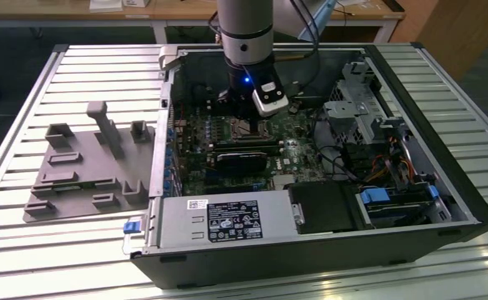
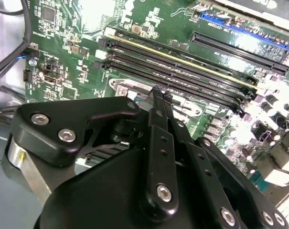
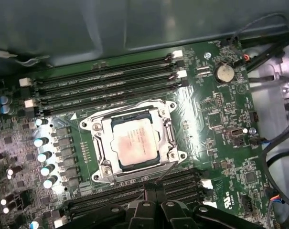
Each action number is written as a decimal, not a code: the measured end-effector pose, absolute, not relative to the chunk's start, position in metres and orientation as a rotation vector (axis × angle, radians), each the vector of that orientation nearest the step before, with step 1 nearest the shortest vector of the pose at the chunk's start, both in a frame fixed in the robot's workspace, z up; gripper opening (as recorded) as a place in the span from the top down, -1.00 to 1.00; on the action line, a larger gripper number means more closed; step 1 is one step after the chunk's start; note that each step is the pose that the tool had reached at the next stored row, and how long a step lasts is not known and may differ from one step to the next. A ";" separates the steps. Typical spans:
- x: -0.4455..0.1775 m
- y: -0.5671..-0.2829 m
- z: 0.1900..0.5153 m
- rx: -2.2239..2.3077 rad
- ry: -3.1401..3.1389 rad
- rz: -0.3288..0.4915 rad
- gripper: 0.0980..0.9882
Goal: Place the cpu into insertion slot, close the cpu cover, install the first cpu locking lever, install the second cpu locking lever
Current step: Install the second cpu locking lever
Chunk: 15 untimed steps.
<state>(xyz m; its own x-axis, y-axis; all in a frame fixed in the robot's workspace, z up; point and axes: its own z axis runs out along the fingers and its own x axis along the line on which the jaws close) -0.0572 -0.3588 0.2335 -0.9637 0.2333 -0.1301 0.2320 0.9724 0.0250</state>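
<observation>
Gripper (image 2: 156, 90) sits low inside the open PC case, fingers pressed together to a thin tip w/ nothing between them, just above the green motherboard (image 2: 82, 28) near the long black RAM slots (image 2: 182, 67). In the exterior view the gripper (image 1: 245, 117) hangs right over the socket area.

In the first wrist view the cpu (image 3: 133, 141) lies seated in the insertion slot (image 3: 169, 137), pale metal top facing up; the cpu cover (image 3: 106, 148) lies flat around it, framing the chip. Thin lever rod (image 3: 161, 175) runs along the socket edge nearest the gripper's black links; can't tell if it's hooked. RAM slots flank the socket on 2 sides, a row of small silver capacitors (image 3: 44, 157) on a third, coin battery (image 3: 224, 73) farther off.

Case walls (image 1: 165, 125) box in the board; black card (image 1: 245, 157) lies just beside the socket; cables and drive bays (image 1: 377, 137) crowd the exterior view's right. PSU (image 1: 219, 219) fills the near corner.

Case rests on a slatted metal table (image 1: 85, 69), grey moulded fixture tray (image 1: 89, 169) on the exterior view's left. Wooden benches behind.
</observation>
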 end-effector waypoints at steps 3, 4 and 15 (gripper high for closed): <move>-0.060 -0.359 0.232 0.338 2.990 0.016 0.99; -0.061 -0.360 0.231 0.333 2.991 0.016 0.99; -0.071 -0.361 0.226 0.319 2.992 0.017 0.99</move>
